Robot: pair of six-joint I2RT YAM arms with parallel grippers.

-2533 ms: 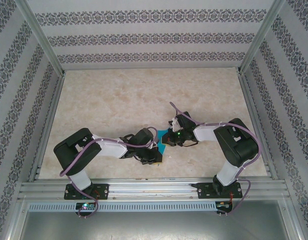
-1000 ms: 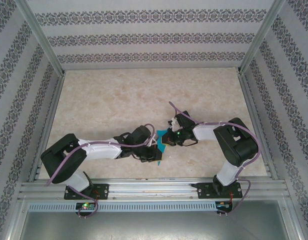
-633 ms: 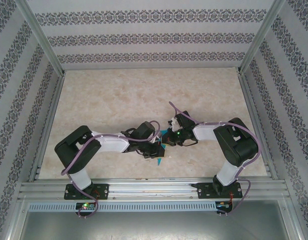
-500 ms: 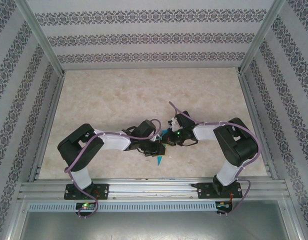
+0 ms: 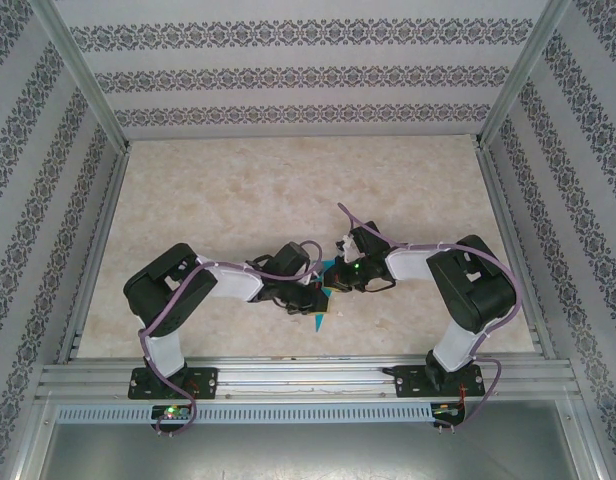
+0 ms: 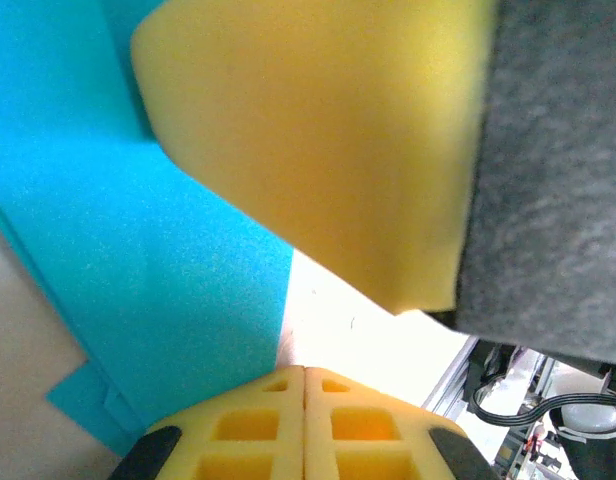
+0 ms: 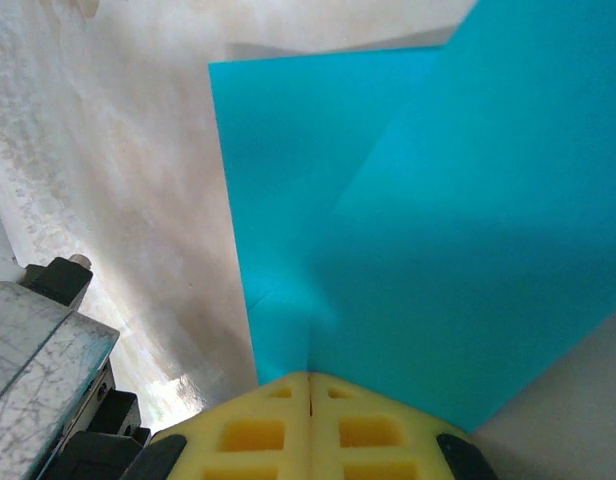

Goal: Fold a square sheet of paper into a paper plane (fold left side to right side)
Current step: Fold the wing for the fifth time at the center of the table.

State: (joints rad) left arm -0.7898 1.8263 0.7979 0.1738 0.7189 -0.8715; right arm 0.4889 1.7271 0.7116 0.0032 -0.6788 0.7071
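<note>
A: Can any word, number or label be read anywhere?
B: None, the observer finds. The teal paper (image 7: pixel 438 200) is blank, and the wall bands (image 5: pixel 288 78) bear only a repeated ornament, no letters.

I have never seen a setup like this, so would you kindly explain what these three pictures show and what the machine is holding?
Two white-and-black robot arms are bolted at the near edge of a beige marbled table, each ending in a yellow two-finger gripper. The wide picture is from a fixed camera above and behind them; the two close-ups are from cameras on the wrists. Between the arms is a thin teal-blue sheet of paper, partly folded. The right gripper is shut and seems to pinch the paper at a crease. The left gripper is shut too, at the paper's edge; whether it grips I cannot tell.
</note>
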